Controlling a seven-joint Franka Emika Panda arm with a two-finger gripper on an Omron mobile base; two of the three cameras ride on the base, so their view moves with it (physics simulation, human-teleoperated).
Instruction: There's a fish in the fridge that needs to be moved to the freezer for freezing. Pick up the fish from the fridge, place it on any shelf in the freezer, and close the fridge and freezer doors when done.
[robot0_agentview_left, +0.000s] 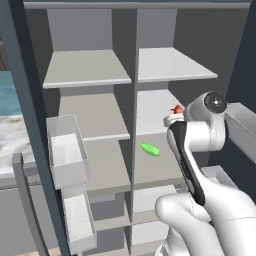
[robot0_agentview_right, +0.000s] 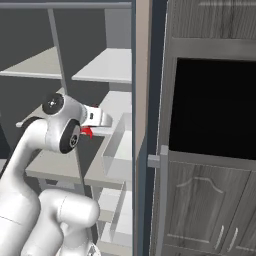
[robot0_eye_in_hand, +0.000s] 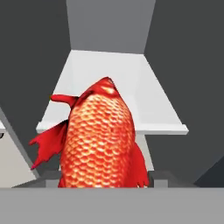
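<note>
Claw (robot0_eye_in_hand: 105, 181) grips fish (robot0_eye_in_hand: 98, 140) — no writing visible.

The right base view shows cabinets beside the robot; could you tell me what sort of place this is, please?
Most likely a rendered home kitchen: grey wood-grain cabinets with bar handles, an open appliance with light grey shelves and clear door bins, and food inside, a green vegetable and a red-orange fish.
</note>
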